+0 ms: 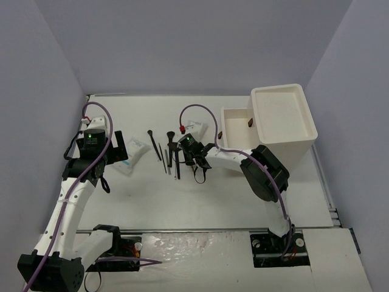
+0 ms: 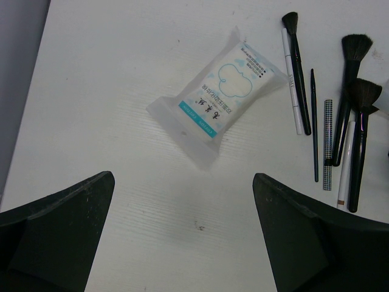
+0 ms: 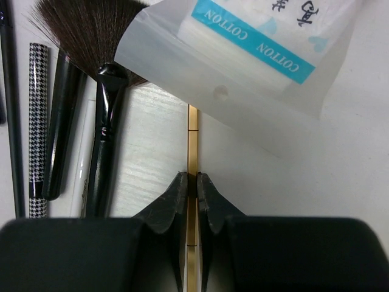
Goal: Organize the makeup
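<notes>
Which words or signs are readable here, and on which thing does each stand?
"COTTON" twice, on the blue band of the white packet, right wrist view.
Asian characters on the other packet, left wrist view: too small to read.
Lettering on the white stick: blurred.

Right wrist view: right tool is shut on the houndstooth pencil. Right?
No. The right tool is shut on a thin gold stick, not the houndstooth pencil, which lies untouched beyond the fan brush. The right wrist view shows it.
</notes>
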Robot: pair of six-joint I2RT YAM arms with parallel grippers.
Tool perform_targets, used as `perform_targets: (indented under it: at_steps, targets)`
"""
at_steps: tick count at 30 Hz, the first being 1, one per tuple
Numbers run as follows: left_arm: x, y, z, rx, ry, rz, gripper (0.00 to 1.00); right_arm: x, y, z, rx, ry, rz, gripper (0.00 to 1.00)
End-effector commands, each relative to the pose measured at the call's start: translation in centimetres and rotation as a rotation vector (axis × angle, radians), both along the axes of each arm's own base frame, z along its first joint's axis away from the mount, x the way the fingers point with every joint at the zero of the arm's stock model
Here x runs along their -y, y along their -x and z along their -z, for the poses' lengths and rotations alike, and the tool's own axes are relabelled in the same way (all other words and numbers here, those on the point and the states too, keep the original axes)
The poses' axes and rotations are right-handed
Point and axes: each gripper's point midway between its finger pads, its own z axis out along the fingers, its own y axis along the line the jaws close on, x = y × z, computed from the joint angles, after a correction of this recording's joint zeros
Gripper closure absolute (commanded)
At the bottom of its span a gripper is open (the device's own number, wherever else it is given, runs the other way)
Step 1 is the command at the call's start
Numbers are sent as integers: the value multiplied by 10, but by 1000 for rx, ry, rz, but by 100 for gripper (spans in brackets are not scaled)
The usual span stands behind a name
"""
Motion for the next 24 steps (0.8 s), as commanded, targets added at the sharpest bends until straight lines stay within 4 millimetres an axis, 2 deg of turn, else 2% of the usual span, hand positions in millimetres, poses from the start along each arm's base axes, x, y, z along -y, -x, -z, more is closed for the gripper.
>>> perform_targets:
  at_steps: [1,5,10,12,13,15,18,20,24]
  targets:
    - [-4,-11,-16,68,0,-23,3,18,22,6,-37,27,19,100]
    - [-4,-10,-16,66,-2,-23,3,21,46,-14,-46,-7,-7,100]
    - [-5,-11,-15,63,-2,-27,3,22,64,-75,13,-50,-44,100]
    - [-5,-11,-14,60,-1,-26,3,28,64,-99,48,-59,-41,100]
    - [-5,-11,-14,60,-1,-26,3,28,62,-123,89,-86,-37,100]
    - [-5,-11,-14,59,-2,-26,3,36,59,-136,117,-72,-27,100]
    - [-4,-12,-12,52,1,-22,3,58,40,-183,203,-45,4,100]
    - [-4,-12,-11,49,1,-21,3,88,18,-196,231,-25,78,100]
    - [-4,-12,-10,47,0,-23,3,129,-13,-212,274,13,147,100]
